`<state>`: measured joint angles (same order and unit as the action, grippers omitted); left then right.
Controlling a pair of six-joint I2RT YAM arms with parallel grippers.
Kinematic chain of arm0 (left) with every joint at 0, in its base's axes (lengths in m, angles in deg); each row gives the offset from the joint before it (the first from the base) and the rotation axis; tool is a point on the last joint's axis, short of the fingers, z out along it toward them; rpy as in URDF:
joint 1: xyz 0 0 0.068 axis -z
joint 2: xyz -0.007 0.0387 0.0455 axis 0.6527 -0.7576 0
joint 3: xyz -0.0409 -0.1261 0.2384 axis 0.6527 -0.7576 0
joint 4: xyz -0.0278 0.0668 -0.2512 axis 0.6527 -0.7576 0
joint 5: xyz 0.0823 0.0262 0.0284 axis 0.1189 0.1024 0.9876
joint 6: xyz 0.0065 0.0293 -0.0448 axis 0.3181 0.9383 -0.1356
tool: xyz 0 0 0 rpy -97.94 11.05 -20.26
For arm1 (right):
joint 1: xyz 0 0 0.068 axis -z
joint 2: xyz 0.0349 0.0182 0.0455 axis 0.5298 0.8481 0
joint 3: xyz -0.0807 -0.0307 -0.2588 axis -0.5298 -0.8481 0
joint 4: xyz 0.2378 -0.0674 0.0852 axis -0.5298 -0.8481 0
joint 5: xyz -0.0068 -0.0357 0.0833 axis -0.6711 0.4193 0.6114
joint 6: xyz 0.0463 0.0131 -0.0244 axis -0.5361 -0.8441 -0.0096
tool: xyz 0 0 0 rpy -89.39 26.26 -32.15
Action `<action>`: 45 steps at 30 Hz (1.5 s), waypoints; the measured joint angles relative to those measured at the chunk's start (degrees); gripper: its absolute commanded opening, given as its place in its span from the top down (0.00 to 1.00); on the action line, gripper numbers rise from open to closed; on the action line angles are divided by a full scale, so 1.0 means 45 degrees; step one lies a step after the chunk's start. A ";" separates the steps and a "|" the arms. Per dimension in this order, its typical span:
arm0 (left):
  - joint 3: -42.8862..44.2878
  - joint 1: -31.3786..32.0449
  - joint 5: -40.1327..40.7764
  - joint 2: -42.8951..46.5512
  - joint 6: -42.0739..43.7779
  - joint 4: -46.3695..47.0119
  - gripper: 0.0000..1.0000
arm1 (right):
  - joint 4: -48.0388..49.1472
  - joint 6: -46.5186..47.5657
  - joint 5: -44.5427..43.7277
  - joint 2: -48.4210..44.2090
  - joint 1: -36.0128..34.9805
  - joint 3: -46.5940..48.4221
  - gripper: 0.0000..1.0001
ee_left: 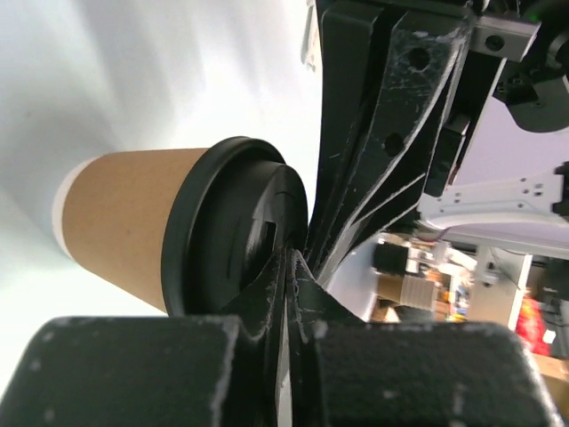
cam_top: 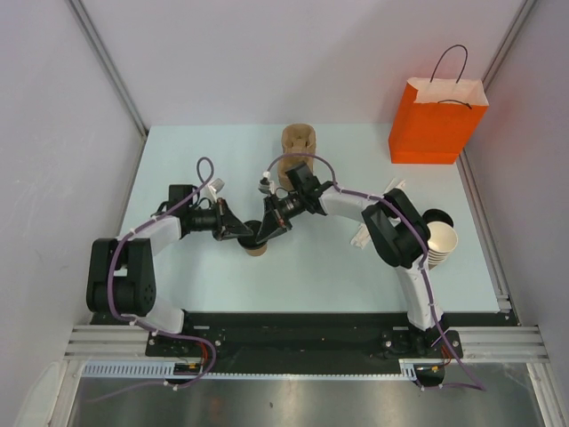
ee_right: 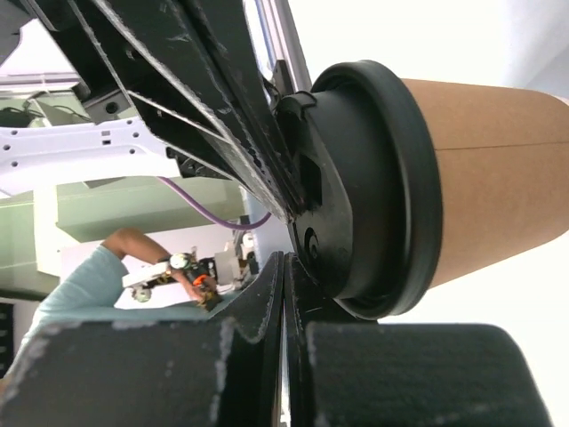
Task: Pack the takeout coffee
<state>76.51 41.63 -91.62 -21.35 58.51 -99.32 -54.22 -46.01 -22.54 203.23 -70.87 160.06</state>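
Note:
The takeout coffee [cam_top: 258, 249], a tan paper cup with a black lid, stands on the table in the middle. Both grippers meet right over it. In the left wrist view the cup [ee_left: 124, 231] and its lid [ee_left: 227, 240] fill the left side, and my left gripper [ee_left: 291, 260] is shut and empty, tips against the lid's top. In the right wrist view the lid [ee_right: 373, 187] and cup body [ee_right: 498, 178] are at the right, and my right gripper [ee_right: 284, 260] is shut and empty, tips touching the lid. In the top view the left gripper [cam_top: 243, 232] and right gripper [cam_top: 269, 229] cover the lid.
The brown pulp carrier [cam_top: 300, 140] sits at the table's back middle. An orange paper bag [cam_top: 437, 120] stands at the back right. A stack of lidless cups [cam_top: 440, 245] and black lids [cam_top: 437, 218] lie at the right, beside the right arm.

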 measured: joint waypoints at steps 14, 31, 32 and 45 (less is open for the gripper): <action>0.0767 0.0000 -0.0729 -0.1336 0.0005 -0.1025 0.99 | -0.0976 0.0282 0.0432 0.0321 0.0330 0.0277 1.00; 0.0933 0.1025 0.0034 0.0627 0.0631 -0.1039 0.55 | -0.0515 0.0379 0.0330 0.0160 0.0345 0.0408 0.93; 0.1025 0.1049 0.0039 0.0860 0.0670 -0.1088 0.52 | -0.0359 0.0291 0.0248 0.0117 0.0345 0.0398 0.88; 0.4891 0.1083 0.3118 0.3682 0.4410 -0.4881 0.00 | -0.0962 0.1127 -0.0180 -0.2433 0.1360 0.0282 0.24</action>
<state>98.52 46.51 -77.59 -4.78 78.35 -121.28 -58.55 -40.94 -23.35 192.27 -64.75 161.32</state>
